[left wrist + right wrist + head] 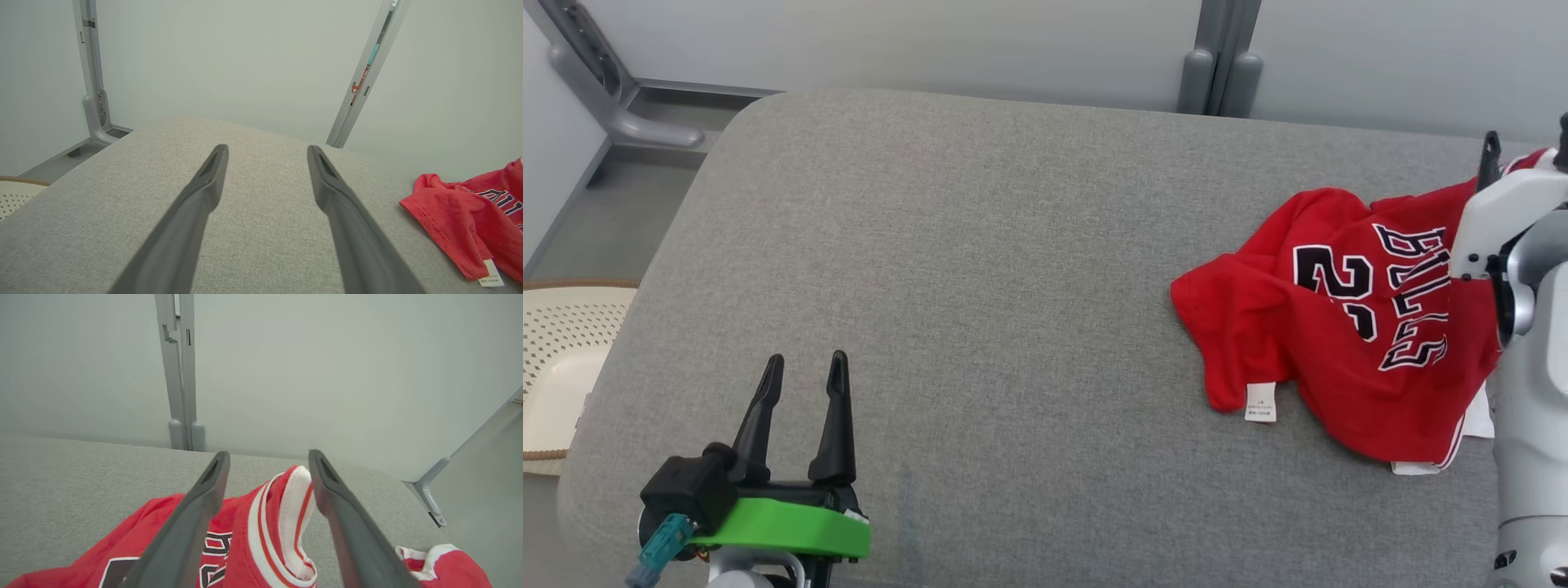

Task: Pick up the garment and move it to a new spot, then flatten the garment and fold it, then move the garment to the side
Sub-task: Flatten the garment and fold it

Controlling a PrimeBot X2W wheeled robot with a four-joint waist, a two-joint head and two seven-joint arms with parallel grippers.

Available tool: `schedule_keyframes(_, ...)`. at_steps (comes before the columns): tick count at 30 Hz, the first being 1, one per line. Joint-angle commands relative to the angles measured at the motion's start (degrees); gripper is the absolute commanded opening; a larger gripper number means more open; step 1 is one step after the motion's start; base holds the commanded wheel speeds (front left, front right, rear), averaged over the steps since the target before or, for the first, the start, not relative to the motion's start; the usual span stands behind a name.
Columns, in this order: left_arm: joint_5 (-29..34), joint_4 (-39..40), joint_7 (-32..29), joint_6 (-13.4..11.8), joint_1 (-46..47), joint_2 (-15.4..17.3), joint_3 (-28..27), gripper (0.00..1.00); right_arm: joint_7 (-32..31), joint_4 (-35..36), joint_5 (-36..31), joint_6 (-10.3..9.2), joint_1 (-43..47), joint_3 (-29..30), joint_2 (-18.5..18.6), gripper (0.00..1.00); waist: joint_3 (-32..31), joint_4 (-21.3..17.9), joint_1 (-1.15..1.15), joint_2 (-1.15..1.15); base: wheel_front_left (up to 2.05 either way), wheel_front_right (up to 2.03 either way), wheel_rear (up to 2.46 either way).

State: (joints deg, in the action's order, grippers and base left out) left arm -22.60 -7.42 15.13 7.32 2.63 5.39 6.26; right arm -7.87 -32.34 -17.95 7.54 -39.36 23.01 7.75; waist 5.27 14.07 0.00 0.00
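Note:
The garment (1339,351) is a red jersey with dark lettering and white trim, lying crumpled on the right side of the grey cushioned surface (980,269). A white tag (1260,402) sticks out at its near edge. My right gripper (1527,147) hovers over the garment's far right part. In the right wrist view its fingers (267,455) stand apart, and the garment's striped neck band (282,514) rises loosely between them. My left gripper (806,359) is open at the lower left, far from the garment (449,212), with only bare cushion between its fingers (267,148).
A cream perforated basket (556,351) sits on the floor past the cushion's left edge. Grey metal posts (1217,73) and a pale wall stand behind the cushion. The cushion's back edge lies close behind the garment (408,490).

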Motion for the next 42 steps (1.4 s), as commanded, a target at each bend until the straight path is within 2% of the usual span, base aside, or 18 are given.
schedule_keyframes(1, 0.2, -0.2, 0.0, 0.3, 0.4, 0.2, -0.2, 1.00, 2.3, 0.7, 0.4, -0.10, 0.4, -1.5, -0.4, 1.00, -0.6, -0.3, 0.00, 0.00, 0.00, 0.00, 0.00)
schedule_keyframes(10, 1.0, -0.4, 0.0, 0.2, -1.5, 0.7, -1.5, 1.00, 11.3, 8.5, 6.7, -0.10, 12.4, -13.2, -1.5, 1.00, -3.8, -3.5, 0.00, 0.00, 0.00, 0.00, 0.00)
schedule_keyframes(18, 1.9, -0.4, 0.0, -0.6, -3.3, 1.0, -2.1, 1.00, 16.1, 19.9, 14.3, -0.10, 28.0, -17.8, -1.7, 1.00, -5.8, -7.0, 0.00, 0.00, 0.00, 0.00, 0.00)
schedule_keyframes(26, 2.1, -1.7, 0.0, -0.7, -4.0, 1.1, -1.8, 1.00, 14.1, 28.5, 17.5, -0.10, 37.9, -16.3, -3.6, 1.00, -6.3, -10.6, 0.00, 0.00, 0.00, 0.00, 0.00)
schedule_keyframes(34, 1.5, -3.3, 0.0, -0.3, -3.3, 0.7, -1.2, 1.00, 12.2, 31.4, 17.8, -0.10, 40.1, -17.4, -4.3, 1.00, -6.2, -12.4, 0.00, 0.00, 0.00, 0.00, 0.00)
schedule_keyframes(38, 0.5, -6.1, -2.6, -0.1, -0.4, 0.3, 2.2, 1.00, 11.7, 31.6, 18.1, -0.10, 40.4, -18.4, -4.4, 1.00, -5.9, -13.3, 0.00, 0.00, 0.00, 0.00, 0.00)
schedule_keyframes(42, -1.4, -11.7, -8.2, 0.1, 4.4, -0.6, 6.6, 1.00, 11.2, 32.0, 18.3, -0.10, 40.1, -19.6, -4.5, 1.00, -5.2, -15.3, 0.00, 0.00, 0.00, 0.00, 0.00)
